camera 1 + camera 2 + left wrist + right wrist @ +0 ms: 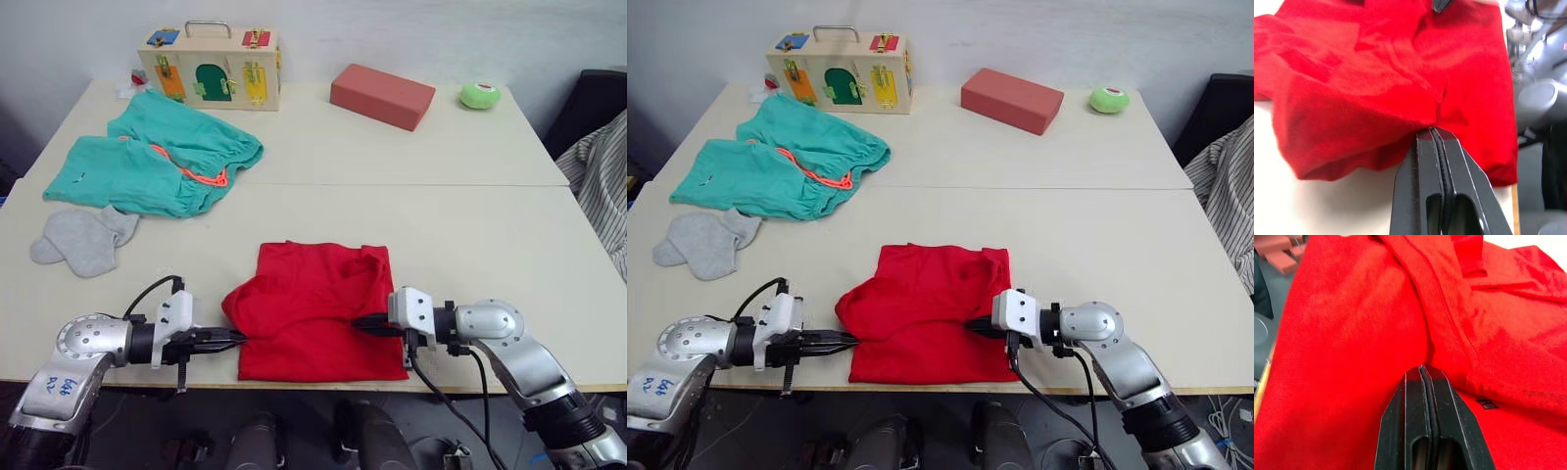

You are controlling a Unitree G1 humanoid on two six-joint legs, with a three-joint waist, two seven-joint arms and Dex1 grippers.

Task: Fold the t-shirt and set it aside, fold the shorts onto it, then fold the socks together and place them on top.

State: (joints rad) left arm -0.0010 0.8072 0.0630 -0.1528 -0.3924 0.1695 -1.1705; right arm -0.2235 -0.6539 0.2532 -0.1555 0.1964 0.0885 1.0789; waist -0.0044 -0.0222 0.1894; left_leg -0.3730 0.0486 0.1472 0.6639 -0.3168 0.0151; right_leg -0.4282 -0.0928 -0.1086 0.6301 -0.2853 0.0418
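Observation:
The red t-shirt [313,308] lies partly folded at the front middle of the table, its left side bunched up. My left gripper [238,339] is shut on that bunched left edge; the cloth puckers at its fingertips [1432,134]. From the right, my right gripper [359,321] reaches over the shirt and is shut on a crease of the top layer [1421,369]. The teal shorts [157,162] with the orange drawstring lie spread at the back left. The grey socks [86,238] lie in front of them near the left edge.
A wooden latch box [211,67] stands at the back, with a salmon brick-shaped block [382,95] and a small green round object [480,95] to its right. Striped fabric [600,181] hangs beyond the table's right edge.

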